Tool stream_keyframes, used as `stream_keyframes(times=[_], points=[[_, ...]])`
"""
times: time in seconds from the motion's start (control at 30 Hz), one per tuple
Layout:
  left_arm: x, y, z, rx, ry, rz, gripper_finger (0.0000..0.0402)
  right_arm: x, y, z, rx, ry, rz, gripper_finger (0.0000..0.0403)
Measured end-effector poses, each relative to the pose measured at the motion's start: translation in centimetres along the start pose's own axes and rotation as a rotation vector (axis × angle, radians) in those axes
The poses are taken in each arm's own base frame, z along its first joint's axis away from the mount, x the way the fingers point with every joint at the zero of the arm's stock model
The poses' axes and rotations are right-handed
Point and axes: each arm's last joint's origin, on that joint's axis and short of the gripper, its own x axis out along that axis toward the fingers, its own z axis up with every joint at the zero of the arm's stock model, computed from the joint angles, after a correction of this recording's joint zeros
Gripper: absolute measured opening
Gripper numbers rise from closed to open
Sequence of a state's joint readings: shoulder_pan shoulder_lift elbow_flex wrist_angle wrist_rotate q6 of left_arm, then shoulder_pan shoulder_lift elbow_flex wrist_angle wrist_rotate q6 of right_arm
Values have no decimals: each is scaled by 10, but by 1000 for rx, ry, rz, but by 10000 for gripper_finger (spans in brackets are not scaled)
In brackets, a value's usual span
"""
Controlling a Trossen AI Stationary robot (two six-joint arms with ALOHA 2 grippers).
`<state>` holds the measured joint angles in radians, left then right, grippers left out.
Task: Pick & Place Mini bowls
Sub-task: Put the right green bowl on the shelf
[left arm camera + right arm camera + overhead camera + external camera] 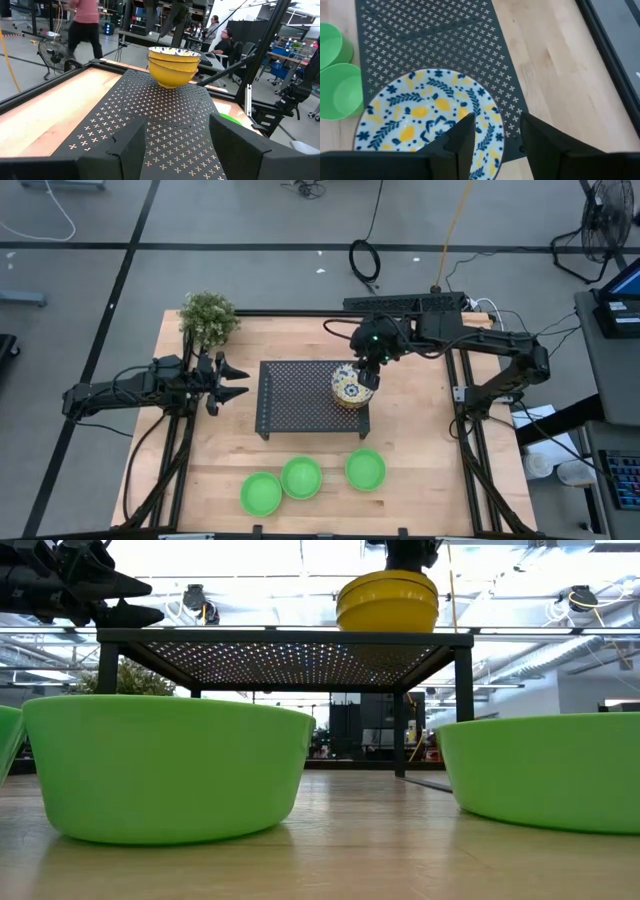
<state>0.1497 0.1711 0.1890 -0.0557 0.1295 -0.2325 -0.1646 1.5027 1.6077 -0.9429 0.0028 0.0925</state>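
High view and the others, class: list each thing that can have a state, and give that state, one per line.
Patterned bowls: stacked, upright, on the rack's right end.
Rack: standing on the table.
Green bowls: three, upright, on the table in front of the rack.
Right gripper: over the stack's rim, fingers parted.
Left gripper: open, empty, left of the rack.

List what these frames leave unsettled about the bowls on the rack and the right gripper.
- Patterned bowl stack on the rack: bowl count unclear; nested rims overlap, left wrist view.
- Right gripper: rim contact unclear; its fingers straddle the rim, high view covered by arm.
- Green bowls: cropped, low view.
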Motion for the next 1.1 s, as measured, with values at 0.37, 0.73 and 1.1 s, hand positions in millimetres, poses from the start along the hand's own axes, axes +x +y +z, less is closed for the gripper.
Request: stream_keyframes(times=[0.37, 0.73, 1.1], points=[[0, 0, 0, 0, 0, 0, 218, -1, 1, -3, -3, 29, 3, 133], [0, 0, 0, 0, 0, 0, 218, -4, 16, -8, -56, 57, 35, 126], [0, 0, 0, 0, 0, 0, 218, -12, 84, -24, -198, -35, 222, 112]])
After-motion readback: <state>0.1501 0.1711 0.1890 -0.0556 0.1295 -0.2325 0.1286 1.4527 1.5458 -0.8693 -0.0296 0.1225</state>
